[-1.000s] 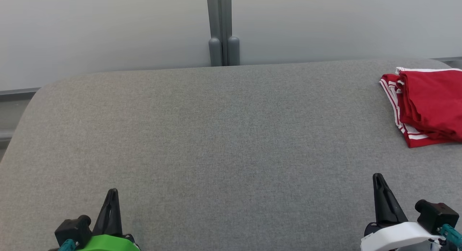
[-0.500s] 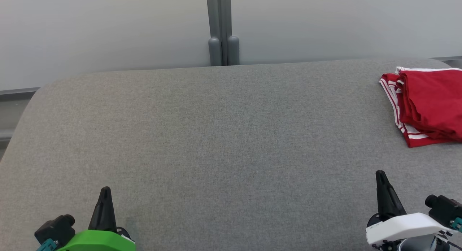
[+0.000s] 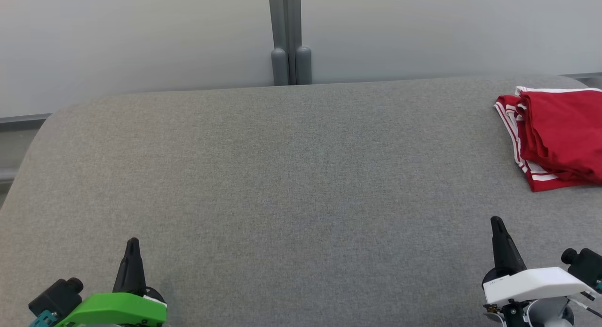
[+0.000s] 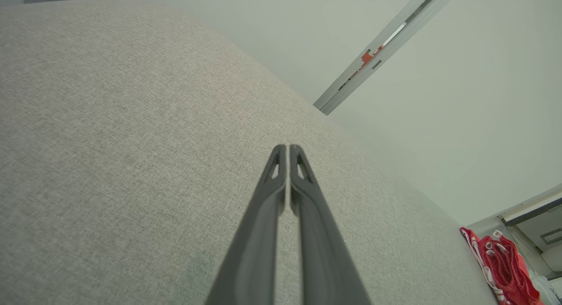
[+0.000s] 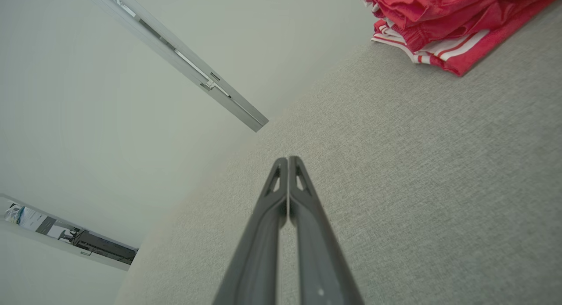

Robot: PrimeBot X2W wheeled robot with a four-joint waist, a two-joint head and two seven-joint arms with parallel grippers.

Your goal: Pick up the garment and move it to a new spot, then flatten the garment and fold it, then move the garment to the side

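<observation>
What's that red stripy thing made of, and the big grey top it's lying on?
The folded red garment with white stripes looks like soft, slightly shiny cloth: it creases and bunches. The wide grey woven surface seems matte upholstery fabric, showing a fine speckled weave.

Likely a lab or office test bay: a grey fabric-covered table (image 3: 282,176) stands against pale partition panels (image 3: 141,35) joined by a grey metal post (image 3: 291,35).

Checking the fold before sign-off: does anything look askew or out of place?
Only slightly: the red garment at the far right of the grey surface is folded unevenly, its white-striped lower layer sticking out beyond the top layer. Nothing else odd.
</observation>
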